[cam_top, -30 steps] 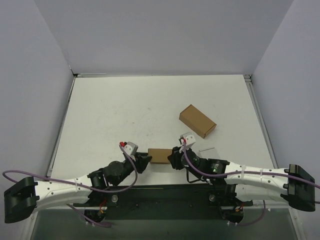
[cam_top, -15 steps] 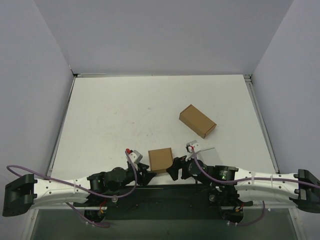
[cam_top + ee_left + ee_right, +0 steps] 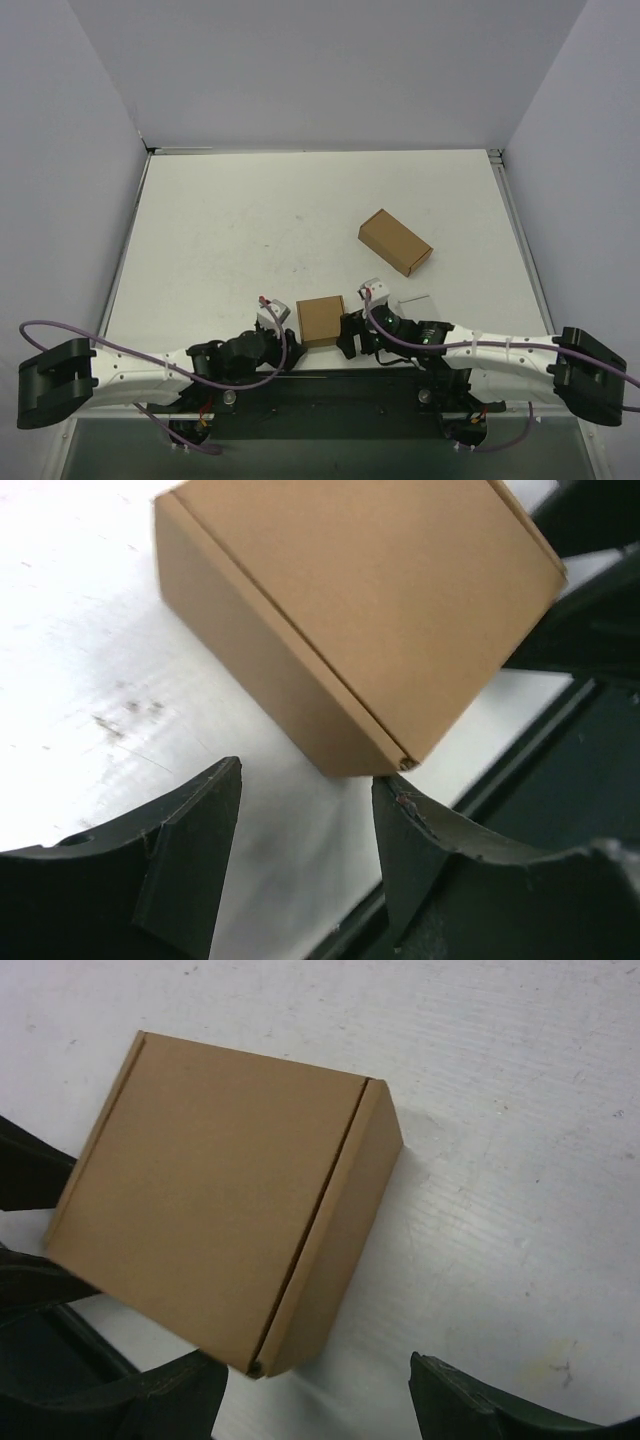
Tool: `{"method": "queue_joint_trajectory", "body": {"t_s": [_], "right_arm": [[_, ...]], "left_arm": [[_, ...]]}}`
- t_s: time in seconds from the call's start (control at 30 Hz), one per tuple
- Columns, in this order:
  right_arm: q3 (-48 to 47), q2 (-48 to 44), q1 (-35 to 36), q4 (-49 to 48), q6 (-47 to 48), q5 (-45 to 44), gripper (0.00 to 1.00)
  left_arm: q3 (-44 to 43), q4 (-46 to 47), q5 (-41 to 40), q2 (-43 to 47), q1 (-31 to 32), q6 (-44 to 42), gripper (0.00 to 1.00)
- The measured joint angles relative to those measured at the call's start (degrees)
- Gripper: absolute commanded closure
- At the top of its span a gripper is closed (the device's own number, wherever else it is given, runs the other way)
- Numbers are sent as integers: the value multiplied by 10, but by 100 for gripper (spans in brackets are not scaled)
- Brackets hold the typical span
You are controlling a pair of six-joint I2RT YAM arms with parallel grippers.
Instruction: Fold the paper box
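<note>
Top external view is showing the paper box [image 3: 320,320] sitting closed on the white table [image 3: 230,220], close to the near edge and between the two arms. It is lying flat as a small squarish carton with its lid seam facing right. The left gripper [image 3: 284,338] is resting just beside the box's near left corner, and the right gripper [image 3: 350,335] is sitting just beside its right side.

Farther back and to the right, a longer brown carton [image 3: 395,242] is lying at an angle, well apart from the box. A small pale slab [image 3: 412,298] is lying between that carton and the right arm.

From the left wrist, the left gripper [image 3: 305,800] is standing with its fingers spread wide and nothing between them. The box [image 3: 370,610] is filling the space just ahead, one lower corner coming very near one fingertip [image 3: 400,815]; I cannot tell whether they are touching.

From the right wrist, the right gripper [image 3: 320,1400] is also gaping wide and holding nothing. The box [image 3: 210,1190] is lying just ahead of it, its nearest corner pointing into the gap between the fingers.
</note>
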State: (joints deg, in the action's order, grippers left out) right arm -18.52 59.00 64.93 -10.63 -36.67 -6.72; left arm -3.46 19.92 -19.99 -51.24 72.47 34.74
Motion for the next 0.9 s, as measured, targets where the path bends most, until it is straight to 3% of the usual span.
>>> {"method": "queue_joint_trajectory", "body": {"t_s": [0.13, 0.5, 0.57, 0.7, 0.9], "right_arm": [[-29, 87, -43, -25, 36, 37, 31], [-226, 316, -116, -66, 113, 102, 35], [-245, 339, -129, -71, 119, 111, 35], [-266, 354, -143, -69, 132, 121, 21], [-238, 270, -143, -54, 140, 117, 14]], "left_arm": [[-27, 1, 27, -32, -75, 4, 38], [-109, 20, 114, -136, -240, -59, 40], [-127, 17, 125, -154, -261, -74, 36], [-164, 0, 150, -174, -287, -101, 25], [-176, -47, 176, -112, -288, -126, 20]]}}
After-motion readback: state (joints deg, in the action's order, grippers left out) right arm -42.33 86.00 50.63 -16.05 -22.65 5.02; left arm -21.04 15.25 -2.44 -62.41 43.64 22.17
